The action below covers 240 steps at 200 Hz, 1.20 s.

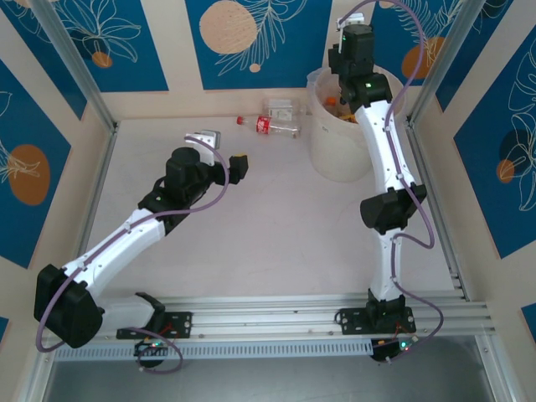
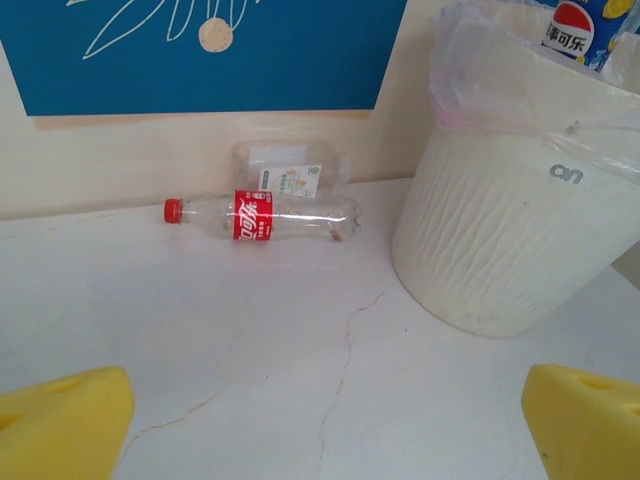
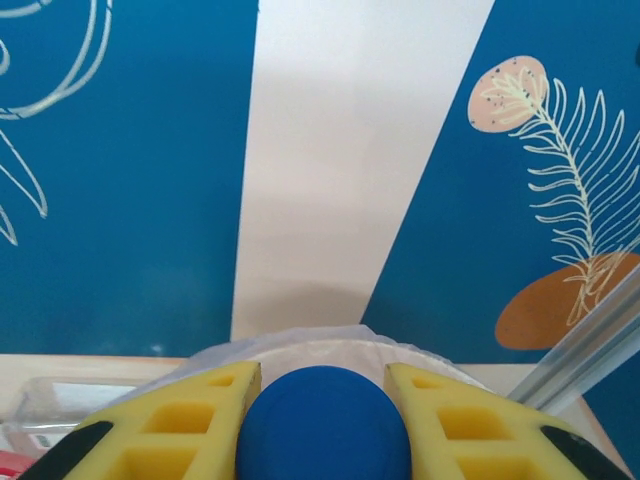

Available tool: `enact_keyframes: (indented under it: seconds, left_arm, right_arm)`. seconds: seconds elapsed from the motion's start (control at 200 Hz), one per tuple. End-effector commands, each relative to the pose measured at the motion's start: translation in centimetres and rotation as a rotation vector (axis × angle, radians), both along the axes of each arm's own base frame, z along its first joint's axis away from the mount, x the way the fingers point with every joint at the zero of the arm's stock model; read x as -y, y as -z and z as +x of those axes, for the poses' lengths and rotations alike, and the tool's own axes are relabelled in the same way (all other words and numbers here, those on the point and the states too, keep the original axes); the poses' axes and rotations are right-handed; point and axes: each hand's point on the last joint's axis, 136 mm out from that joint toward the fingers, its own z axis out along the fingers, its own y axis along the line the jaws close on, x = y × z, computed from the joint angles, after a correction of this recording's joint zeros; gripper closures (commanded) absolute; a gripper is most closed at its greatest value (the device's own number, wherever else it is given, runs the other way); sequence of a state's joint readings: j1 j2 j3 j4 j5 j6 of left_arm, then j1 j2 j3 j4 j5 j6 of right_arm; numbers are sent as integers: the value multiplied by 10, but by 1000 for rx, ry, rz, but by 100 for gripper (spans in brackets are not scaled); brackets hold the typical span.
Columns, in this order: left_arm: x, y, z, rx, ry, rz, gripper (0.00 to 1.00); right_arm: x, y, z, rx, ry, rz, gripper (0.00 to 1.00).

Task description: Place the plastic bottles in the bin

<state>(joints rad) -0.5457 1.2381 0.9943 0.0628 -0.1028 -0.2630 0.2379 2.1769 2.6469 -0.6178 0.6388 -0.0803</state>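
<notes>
**Blue-capped bottle** (image 3: 325, 435), cap toward the wrist camera, between the yellow fingers (image 3: 190, 415) of the right gripper (image 3: 322, 405). Jaws drawn in close about the bottle's top. Held directly over the bin (image 1: 335, 155), at the far right of the table (image 1: 276, 226) by the back wall, with the liner's rim just visible past the cap. Blue-labelled bottle top (image 2: 572, 28) above the bin mouth in the left wrist view, probably this same bottle, though cropped too tightly to confirm.

**On the table:** red-labelled bottle (image 1: 276, 127), lying on its side just beside the bin, red cap pointing away from it. Behind it, against the wall, a clear squarish container (image 1: 281, 109) with a pale label. Left gripper (image 1: 239, 166), jaws spread wide and empty, facing the red-labelled bottle but well apart from it.

**Step in hand, as judged:** release into the bin. Keep the bottle centred over the opening and clear of the liner folds. Lower it with the base inside the rim before opening. Open fully, then lift straight up. Hold the left arm away from the bin during the right arm's withdrawal.
</notes>
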Motion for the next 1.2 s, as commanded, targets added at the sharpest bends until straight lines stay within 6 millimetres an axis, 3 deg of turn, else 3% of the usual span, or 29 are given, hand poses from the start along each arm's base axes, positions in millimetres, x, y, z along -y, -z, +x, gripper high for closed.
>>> enact_keyframes:
  seconds: [0.0, 0.48, 0.635, 0.765, 0.865, 1.035, 1.195]
  left_arm:
    - [-5, -19, 0, 41, -16, -28, 0]
    - [0, -15, 2, 29, -1, -46, 0]
    - [1, -15, 2, 25, 4, -43, 0]
    - [0, -13, 2, 24, 2, -35, 0]
    - [0, -13, 2, 25, 3, -31, 0]
    - [0, -12, 2, 22, -1, -34, 0]
    - [0, -12, 1, 23, 1, -29, 0]
  right_arm:
    - [4, 3, -6, -35, -29, 87, 88]
    - [30, 170, -10, -549, 16, 305, 92]
    - [43, 209, -7, -638, 58, 398, 93]
    - [49, 218, -3, -655, 48, 539, 93]
    - [51, 215, 1, -638, 30, 585, 85]
    - [49, 199, 8, -599, -24, 664, 78]
    - [41, 165, 4, -532, -71, 633, 56]
